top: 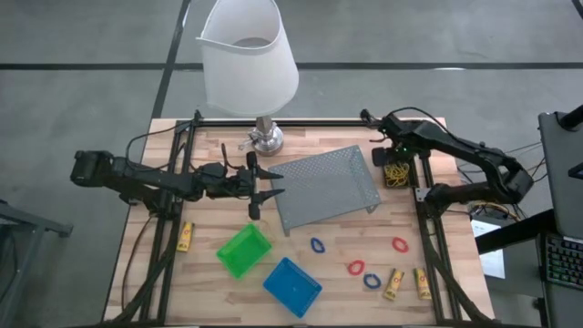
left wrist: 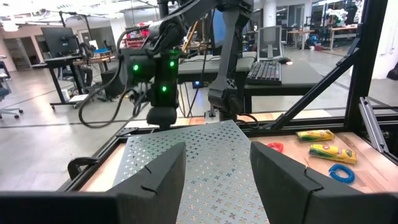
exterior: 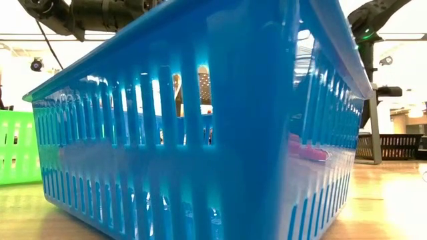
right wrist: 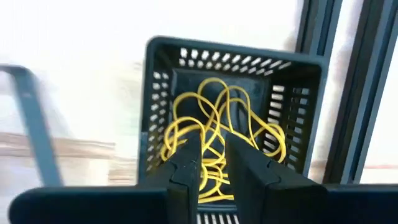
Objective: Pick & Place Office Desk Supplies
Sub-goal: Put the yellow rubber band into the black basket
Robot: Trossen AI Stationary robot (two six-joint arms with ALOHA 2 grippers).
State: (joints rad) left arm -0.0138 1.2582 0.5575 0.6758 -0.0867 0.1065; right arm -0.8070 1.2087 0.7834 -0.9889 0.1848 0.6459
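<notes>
A black bin (top: 394, 173) at the table's right far side holds a tangle of yellow rubber bands (right wrist: 217, 112). My right gripper (right wrist: 212, 158) points down over the bin (right wrist: 230, 62), its fingers a narrow gap apart. My left gripper (top: 271, 182) stands open and level at the left edge of the grey mesh tray (top: 328, 187), holding nothing (left wrist: 217, 168). Yellow sticks (top: 393, 283), (top: 423, 282), (top: 185, 235) and red and blue loops (top: 355, 268), (top: 317, 245) lie flat on the wood. The green bin (top: 243, 251) and the blue bin (top: 291, 285) stand near the front. My right gripper's fingers (right wrist: 186, 168) hang from above over the rubber bands in the black bin. Yellow strands show through the gap between them. I cannot tell whether a band touches the fingers.
A white-shaded lamp (top: 248, 55) stands at the far middle on its metal base (top: 266, 138). Dark frame rails (top: 173, 182), (top: 424, 182) run along both sides of the table. In the low view the blue bin (exterior: 200, 133) fills most of the picture.
</notes>
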